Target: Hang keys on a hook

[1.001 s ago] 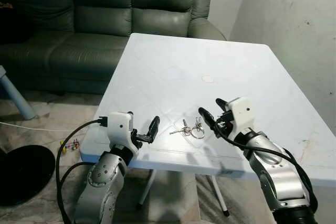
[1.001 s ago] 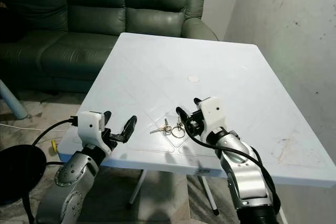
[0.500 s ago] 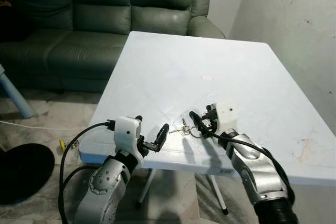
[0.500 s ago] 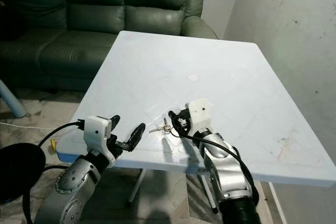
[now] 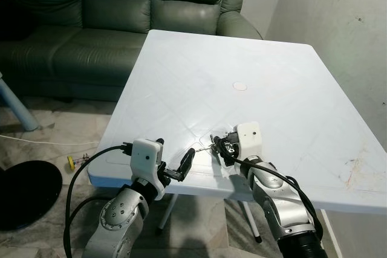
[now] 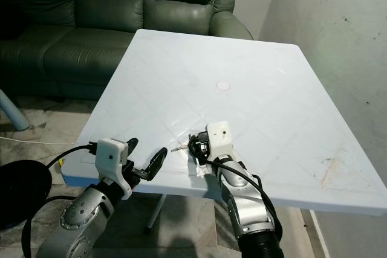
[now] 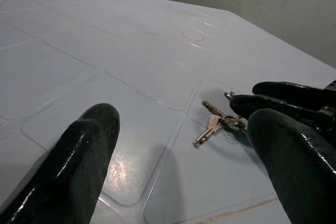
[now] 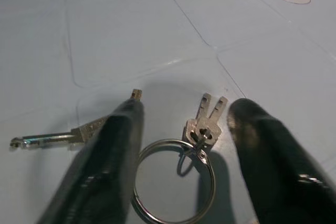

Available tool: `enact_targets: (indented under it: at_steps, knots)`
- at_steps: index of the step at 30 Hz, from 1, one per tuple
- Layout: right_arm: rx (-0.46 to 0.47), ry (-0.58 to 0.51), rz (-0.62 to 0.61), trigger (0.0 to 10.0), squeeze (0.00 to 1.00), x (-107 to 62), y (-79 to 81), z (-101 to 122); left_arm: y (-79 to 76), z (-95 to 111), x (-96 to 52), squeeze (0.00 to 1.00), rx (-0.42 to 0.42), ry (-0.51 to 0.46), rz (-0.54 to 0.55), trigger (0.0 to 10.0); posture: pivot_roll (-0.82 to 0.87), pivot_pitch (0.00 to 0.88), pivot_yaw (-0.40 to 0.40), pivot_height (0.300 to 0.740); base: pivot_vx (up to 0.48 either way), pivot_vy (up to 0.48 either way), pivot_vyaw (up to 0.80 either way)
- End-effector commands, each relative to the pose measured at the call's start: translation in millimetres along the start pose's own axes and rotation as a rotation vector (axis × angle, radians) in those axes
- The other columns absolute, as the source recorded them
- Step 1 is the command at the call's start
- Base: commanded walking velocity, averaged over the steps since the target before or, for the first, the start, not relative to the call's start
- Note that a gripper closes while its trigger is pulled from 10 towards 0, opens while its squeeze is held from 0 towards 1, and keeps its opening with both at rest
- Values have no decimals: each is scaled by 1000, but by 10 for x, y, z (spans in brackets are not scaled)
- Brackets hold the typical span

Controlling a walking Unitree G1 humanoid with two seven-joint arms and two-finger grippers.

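Observation:
A bunch of silver keys [image 8: 205, 124] on a wire ring lies flat on the white table [image 5: 199, 70], close to its front edge. My right gripper [image 5: 219, 148] is down over the keys and open. Its two black fingers [image 8: 113, 150] straddle the ring, one on each side, and I cannot tell whether they touch it. One long key [image 8: 58, 137] points away past a finger. My left gripper [image 5: 175, 162] hovers open at the table's front edge, a short way left of the keys [image 7: 218, 124], holding nothing.
A dark green sofa [image 5: 121, 16] stands beyond the table's far left corner. A grey wall [image 5: 338, 28] runs along the right. A small round mark [image 5: 240, 86] is on the tabletop. A black round base [image 5: 24, 191] and a cable lie on the floor at left.
My right gripper has come in from the right and down onto the keys, its fingers now on both sides of the ring. The left gripper has edged closer to the keys.

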State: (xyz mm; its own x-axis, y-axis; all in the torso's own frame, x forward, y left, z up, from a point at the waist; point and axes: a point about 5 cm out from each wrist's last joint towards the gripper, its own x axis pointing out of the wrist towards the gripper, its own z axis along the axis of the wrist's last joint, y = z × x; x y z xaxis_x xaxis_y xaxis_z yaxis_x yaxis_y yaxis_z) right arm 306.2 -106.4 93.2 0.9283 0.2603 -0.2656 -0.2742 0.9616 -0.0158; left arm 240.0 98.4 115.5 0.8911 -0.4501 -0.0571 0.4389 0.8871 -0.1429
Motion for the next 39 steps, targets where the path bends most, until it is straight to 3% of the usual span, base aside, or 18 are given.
enact_targets:
  at_steps: [1, 13, 39]
  knots:
    - [-8, 13, -29, 0, 0, -18, -43, -12, -22, 21, -14, 0, 0, 0, 0, 10000, 63, 51, -90, 732, 0, 0, 0]
    - [-13, 25, -32, 314, 0, -30, -31, -43, -43, 32, -22, 0, -3, -1, 5, 10000, 67, 51, -93, 732, 0, 0, 0]
    - [-13, 30, -34, 0, 0, -48, -27, -55, -52, 46, -43, 0, -11, 5, 13, 10000, 71, 69, -93, 732, 0, 0, 0]
